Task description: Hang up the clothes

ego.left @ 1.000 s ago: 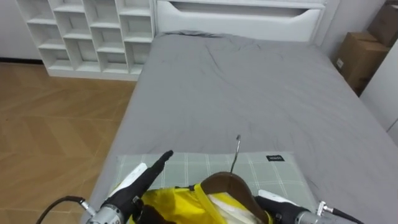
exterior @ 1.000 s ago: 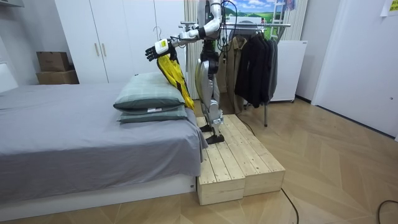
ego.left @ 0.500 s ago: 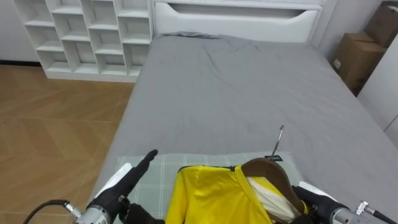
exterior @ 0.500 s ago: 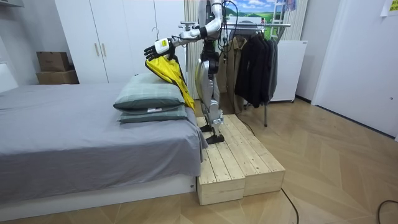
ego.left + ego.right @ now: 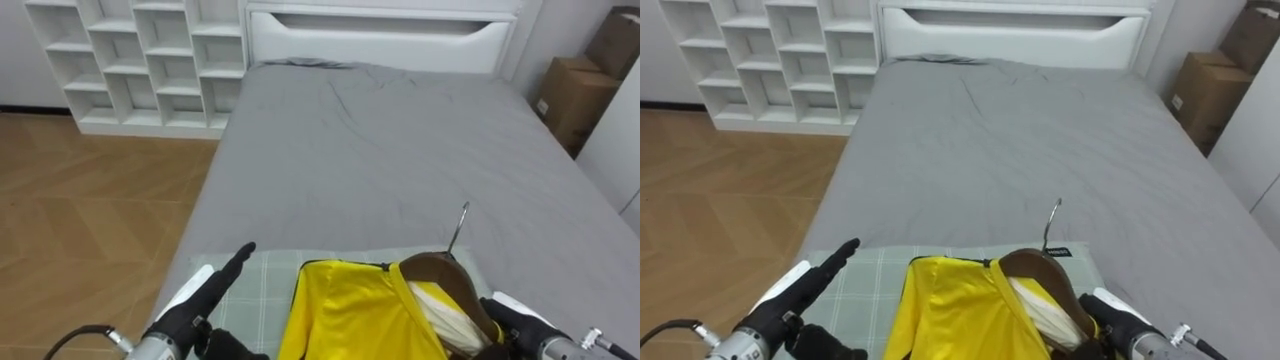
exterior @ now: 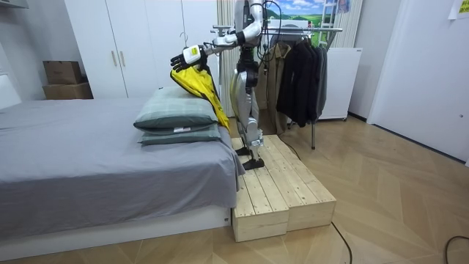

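A yellow garment (image 5: 345, 315) hangs on a brown wooden hanger (image 5: 440, 280) whose metal hook (image 5: 458, 225) points up and away from me. I hold it over green plaid pillows (image 5: 265, 280) at the foot of a grey bed (image 5: 380, 140). My right hand (image 5: 512, 318) sits at the hanger's right end, its fingers curled under the wood. My left hand (image 5: 205, 305) is beside the garment's left edge with its fingers stretched straight. In the room view I stand on a wooden platform (image 6: 282, 191), and the garment (image 6: 201, 84) hangs from my raised arms.
A clothes rack (image 6: 308, 31) with dark clothes (image 6: 300, 73) stands behind me. White cube shelves (image 5: 150, 50) and wooden floor lie left of the bed, with the white headboard (image 5: 380, 35) at the far end. A cardboard box (image 5: 570, 95) stands at the right.
The hanger and the yellow garment have moved right, so more yellow cloth shows. My left hand has drawn a little left.
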`<state>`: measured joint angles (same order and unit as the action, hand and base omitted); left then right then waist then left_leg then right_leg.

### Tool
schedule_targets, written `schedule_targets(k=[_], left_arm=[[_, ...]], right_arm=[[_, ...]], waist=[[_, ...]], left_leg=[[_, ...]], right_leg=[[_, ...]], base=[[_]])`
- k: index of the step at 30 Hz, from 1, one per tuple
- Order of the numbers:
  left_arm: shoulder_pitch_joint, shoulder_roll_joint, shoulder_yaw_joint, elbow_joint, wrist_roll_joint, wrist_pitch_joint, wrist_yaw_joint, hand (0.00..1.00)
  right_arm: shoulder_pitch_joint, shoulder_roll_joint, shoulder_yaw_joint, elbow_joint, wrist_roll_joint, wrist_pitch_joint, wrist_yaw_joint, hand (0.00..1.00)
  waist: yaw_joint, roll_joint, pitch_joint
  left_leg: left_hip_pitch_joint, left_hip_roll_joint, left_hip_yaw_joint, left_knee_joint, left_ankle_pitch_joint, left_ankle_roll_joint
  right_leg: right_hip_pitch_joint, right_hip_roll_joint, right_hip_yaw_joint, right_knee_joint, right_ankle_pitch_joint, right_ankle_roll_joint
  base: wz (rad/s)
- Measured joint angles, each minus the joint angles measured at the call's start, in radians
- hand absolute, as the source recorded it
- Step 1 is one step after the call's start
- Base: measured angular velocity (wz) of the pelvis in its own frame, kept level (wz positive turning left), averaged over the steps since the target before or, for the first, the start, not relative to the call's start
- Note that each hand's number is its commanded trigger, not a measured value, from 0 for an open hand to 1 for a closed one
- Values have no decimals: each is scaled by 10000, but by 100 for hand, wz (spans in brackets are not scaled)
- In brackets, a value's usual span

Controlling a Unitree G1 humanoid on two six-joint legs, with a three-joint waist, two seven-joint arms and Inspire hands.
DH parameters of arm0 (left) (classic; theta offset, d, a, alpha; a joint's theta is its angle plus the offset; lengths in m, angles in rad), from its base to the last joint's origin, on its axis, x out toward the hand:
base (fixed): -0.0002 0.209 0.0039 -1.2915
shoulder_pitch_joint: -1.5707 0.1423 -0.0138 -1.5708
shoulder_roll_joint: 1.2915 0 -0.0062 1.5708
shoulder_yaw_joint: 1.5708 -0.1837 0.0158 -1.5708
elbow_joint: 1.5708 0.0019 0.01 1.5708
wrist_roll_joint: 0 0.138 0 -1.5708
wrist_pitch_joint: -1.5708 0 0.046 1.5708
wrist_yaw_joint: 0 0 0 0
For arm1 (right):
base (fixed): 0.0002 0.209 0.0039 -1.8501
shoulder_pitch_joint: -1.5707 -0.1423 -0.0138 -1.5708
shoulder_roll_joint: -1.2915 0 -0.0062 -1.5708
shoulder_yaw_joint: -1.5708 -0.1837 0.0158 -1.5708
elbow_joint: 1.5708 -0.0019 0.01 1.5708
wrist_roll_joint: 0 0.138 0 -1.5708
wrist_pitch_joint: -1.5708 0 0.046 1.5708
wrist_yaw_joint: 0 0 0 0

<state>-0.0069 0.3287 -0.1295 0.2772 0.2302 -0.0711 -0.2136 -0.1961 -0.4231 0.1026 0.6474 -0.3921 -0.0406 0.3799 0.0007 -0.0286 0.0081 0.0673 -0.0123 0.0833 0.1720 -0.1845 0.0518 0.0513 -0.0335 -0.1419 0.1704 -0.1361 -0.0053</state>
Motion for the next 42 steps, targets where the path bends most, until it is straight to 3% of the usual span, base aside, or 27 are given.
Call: schedule_targets(k=[6,10,13,16,20,28,34,37,42], left_arm=[[144,-17,658,1685,23,121,53,0],[806,-42,1770,2772,3,211,247,0],[1290,-123,2500,3388,-1,242,671,0],[1582,-137,2948,4597,-27,212,945,0],[1911,-307,3540,5643,-30,249,1252,0],[2509,-573,3536,5817,-440,251,1271,0],[2387,-727,3532,6602,-1216,244,1449,0],[2549,-737,3448,6921,-1448,287,1447,0],[2680,-839,3383,7467,-1493,401,1445,0]], right_arm=[[67,-14,-350,-458,-86,174,58,100],[508,-126,-980,-847,-92,203,41,100],[842,-129,-1324,-1215,-84,213,43,100],[1084,-145,-1442,-1592,-53,214,44,100],[1361,-443,-1536,-2278,-54,216,41,100],[1500,-549,-1542,-3949,-65,297,43,100],[1500,-544,-1547,-5260,-104,321,47,100],[1614,-542,-1546,-6091,-165,512,89,100],[1629,-524,-1546,-6832,-289,643,184,100]], waist=[[-81,-31,-1],[41,-43,-19],[79,-70,-56],[124,-35,-196],[105,-43,-192],[317,-128,-151],[358,-229,-95],[360,-285,-50],[436,-319,-40]], left_leg=[[-16,-1,9,-20,-1,0],[65,2,125,-92,-2,0],[105,-3,165,-126,-3,0],[210,-8,208,-209,-3,1],[292,-6,192,-217,-40,48],[303,-7,202,-206,-37,50],[150,-21,50,-198,-38,51],[109,-11,-12,-219,-38,49],[123,-3,-36,-285,-46,44]], right_leg=[[-29,47,45,-24,-12,6],[-10,20,49,-36,-34,24],[-1,70,100,-29,-38,26],[44,72,139,-8,-38,29],[163,69,112,-5,-63,53],[157,82,173,-9,-63,57],[20,83,82,-10,-64,57],[-5,84,-25,-32,-66,59],[-4,89,-103,-35,-66,60]], base=[[-1],[-6],[-3],[-4],[2],[-2],[6],[6],[0]])
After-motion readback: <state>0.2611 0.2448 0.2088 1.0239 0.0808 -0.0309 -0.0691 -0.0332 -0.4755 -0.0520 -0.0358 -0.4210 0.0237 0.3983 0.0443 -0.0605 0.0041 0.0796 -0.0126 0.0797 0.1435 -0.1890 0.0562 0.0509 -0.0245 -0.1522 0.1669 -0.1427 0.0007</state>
